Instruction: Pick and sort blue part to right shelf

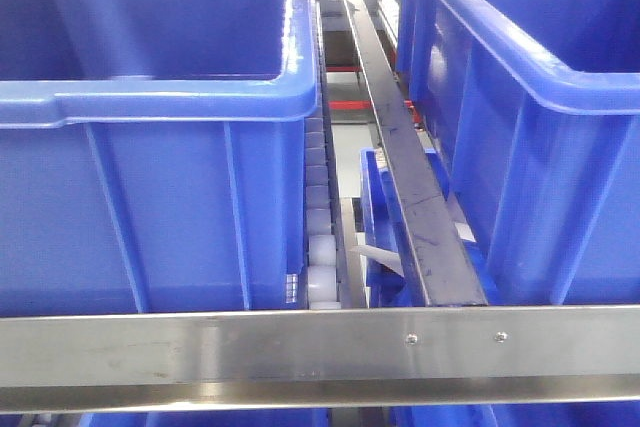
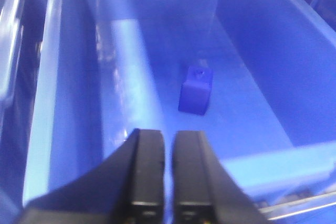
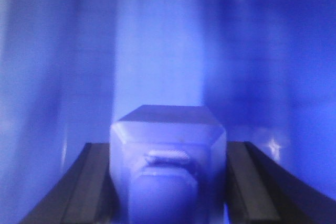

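Blue plastic block-shaped parts show in both wrist views. One small blue part, faceted with a recess in its face, sits clamped between the two dark fingers of the right gripper, against blurred blue bin wall; whether it hangs above the floor or touches it cannot be told. A second blue cube-like part with a small hole on top rests on the floor of a large blue plastic bin, near its middle and clear of the walls. The left gripper hovers over that bin's near end, its black fingers pressed nearly together and holding nothing. The front view shows only blue bins on a steel-framed shelf, no arms. Judging from this, the pick is done on the right side; carrying and releasing onto the right shelf remain.
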{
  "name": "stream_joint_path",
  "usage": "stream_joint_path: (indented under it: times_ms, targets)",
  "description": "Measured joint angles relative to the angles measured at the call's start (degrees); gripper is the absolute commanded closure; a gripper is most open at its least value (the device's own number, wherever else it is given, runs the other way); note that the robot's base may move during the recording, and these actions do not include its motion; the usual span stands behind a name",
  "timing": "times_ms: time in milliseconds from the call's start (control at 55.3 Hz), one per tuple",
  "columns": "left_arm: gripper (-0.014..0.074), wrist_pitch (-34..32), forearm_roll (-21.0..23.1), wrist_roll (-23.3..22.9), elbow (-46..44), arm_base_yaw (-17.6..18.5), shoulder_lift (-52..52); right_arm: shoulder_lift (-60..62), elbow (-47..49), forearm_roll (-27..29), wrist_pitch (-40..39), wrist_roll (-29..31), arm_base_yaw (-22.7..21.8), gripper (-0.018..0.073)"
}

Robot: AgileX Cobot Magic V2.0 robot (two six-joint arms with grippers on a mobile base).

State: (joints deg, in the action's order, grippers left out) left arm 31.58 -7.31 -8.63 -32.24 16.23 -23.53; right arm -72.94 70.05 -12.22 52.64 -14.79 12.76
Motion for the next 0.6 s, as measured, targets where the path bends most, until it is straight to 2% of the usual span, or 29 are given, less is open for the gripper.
stream_joint_path:
  times_ms: [271,434,507,597]
  targets:
    - [0.0472,1.1,0.0,-0.8,1.0,0.0,5.4,-16.9,8.6,11.8,0.8,13.6,-9.2,0.0354]
    - [0.0472,1.5,0.0,-0.8,1.0,0.0,5.5,-23.8,9.6,14.3,-1.8,18.5,-10.4,0.0342]
    - [0.0472,1.5,0.0,-0.8,1.0,0.0,5.5,-26.2,9.6,14.6,-2.4,19.1,-10.4,0.0265]
    - [0.0472,1.5,0.0,-0.8,1.0,0.0,5.5,-28.1,9.6,14.9,-2.6,19.4,-10.4,0.0102]
